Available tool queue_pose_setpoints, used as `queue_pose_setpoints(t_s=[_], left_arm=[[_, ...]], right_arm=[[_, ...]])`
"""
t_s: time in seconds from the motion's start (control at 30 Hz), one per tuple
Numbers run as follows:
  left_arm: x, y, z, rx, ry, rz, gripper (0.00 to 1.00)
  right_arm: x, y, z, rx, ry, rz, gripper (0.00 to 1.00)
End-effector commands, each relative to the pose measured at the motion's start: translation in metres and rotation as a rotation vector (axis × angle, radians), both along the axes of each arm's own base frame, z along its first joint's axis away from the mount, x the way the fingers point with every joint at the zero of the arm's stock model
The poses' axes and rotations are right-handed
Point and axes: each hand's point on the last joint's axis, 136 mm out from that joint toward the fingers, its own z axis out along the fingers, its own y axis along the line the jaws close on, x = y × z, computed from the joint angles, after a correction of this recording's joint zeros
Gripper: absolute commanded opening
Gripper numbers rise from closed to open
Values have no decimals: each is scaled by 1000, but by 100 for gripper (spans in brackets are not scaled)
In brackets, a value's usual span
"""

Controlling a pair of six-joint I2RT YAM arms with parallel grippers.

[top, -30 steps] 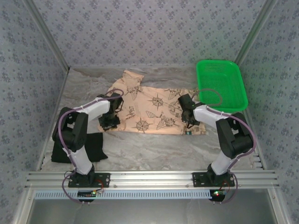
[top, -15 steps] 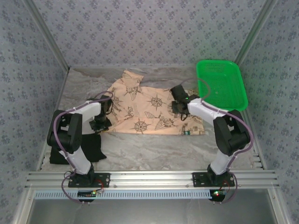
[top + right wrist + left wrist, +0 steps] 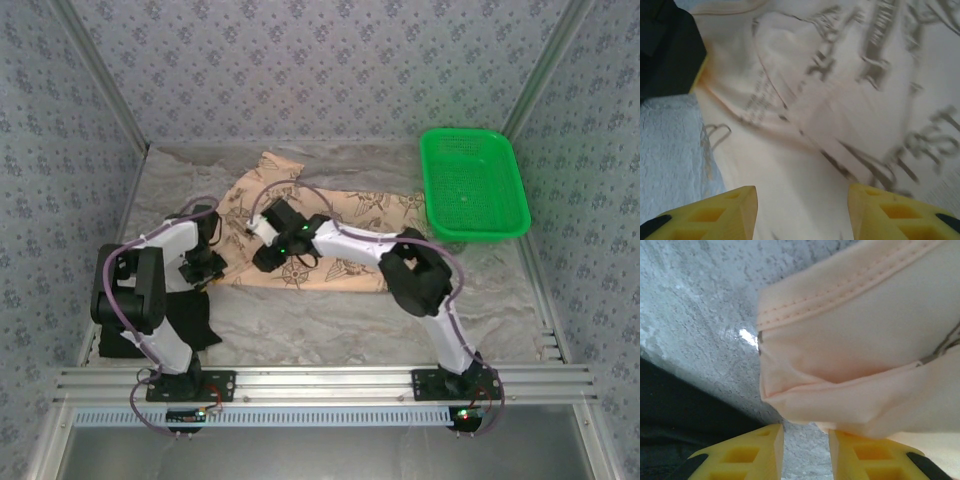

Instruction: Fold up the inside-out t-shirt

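Near left, by the black garment (image 3: 195, 318), the left tool (image 3: 806, 434) sits narrowly parted and empty at the hem of the inside-out t-shirt (image 3: 345, 212), spread on the bench (image 3: 330, 320); the right tool (image 3: 801, 191) — half open, empty — hovers over its left part, probably seeking a fold grip; green basket (image 3: 470, 170) beyond.

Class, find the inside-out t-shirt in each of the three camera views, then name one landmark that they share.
Top external: t-shirt spread mid-table.
Left wrist: t-shirt upper right, hemmed corner.
Right wrist: t-shirt across most of the frame.
Shared landmark: grey marbled table.
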Motion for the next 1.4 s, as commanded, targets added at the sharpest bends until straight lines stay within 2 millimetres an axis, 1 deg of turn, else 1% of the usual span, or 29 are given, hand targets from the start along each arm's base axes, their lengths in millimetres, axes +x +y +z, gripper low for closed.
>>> queue_pose_setpoints(t_s=[0.0,0.1,0.17,0.23,0.27,0.3,0.4,0.5,0.6,0.67,0.7,0.73,0.77,0.8,0.83,0.93,0.97,1.0,1.03,1.07,1.13,1.23,1.37], left_arm=[[-4,2,3,-5,11,42,31],[-1,3,3,-7,3,45,31],[2,2,3,-13,-1,43,31],[5,3,4,-18,-3,50,31],[7,3,5,-20,-9,52,31],[8,3,5,-19,-10,54,31],[9,6,2,-7,0,56,31],[7,8,-5,4,19,58,31],[6,10,-11,4,33,61,30],[5,10,-12,1,36,59,30],[5,10,-11,0,35,59,30],[5,11,-10,0,33,59,30],[7,10,-9,-2,28,56,30],[8,10,-7,-3,23,54,30],[9,10,-5,-6,20,55,30],[14,9,5,-17,-3,50,30],[17,8,9,-22,-16,48,31],[18,7,13,-28,-28,49,32],[18,7,17,-30,-37,48,33],[18,7,19,-31,-45,45,33],[19,7,24,-33,-54,41,34],[21,3,30,-58,-62,28,34],[28,-3,49,-86,-114,31,34]], right_arm=[[11,22,0,-22,-94,57,53],[25,30,-14,-66,-149,22,52],[34,32,-22,-94,-168,-7,50],[38,34,-29,-115,-182,-14,47],[43,32,-30,-128,-199,-40,42],[50,30,-32,-139,-211,-72,33],[69,21,-29,-161,-237,-173,13],[89,7,-19,-158,-248,-266,3],[111,-11,-11,-155,-243,-350,0],[126,-24,-9,-143,-228,-392,0],[134,-30,-8,-132,-214,-413,2],[141,-35,-6,-117,-199,-423,7],[148,-39,-5,-98,-171,-428,16],[154,-41,-4,-78,-132,-434,28],[157,-43,-3,-60,-91,-435,33],[167,-64,2,-21,-6,-502,35],[167,-70,6,-7,15,-516,37],[163,-72,10,12,34,-507,40],[159,-72,16,31,44,-492,41],[150,-68,22,54,58,-441,42],[127,-52,30,88,82,-334,42],[87,-19,38,136,121,-158,40],[51,15,43,174,152,-40,33]])
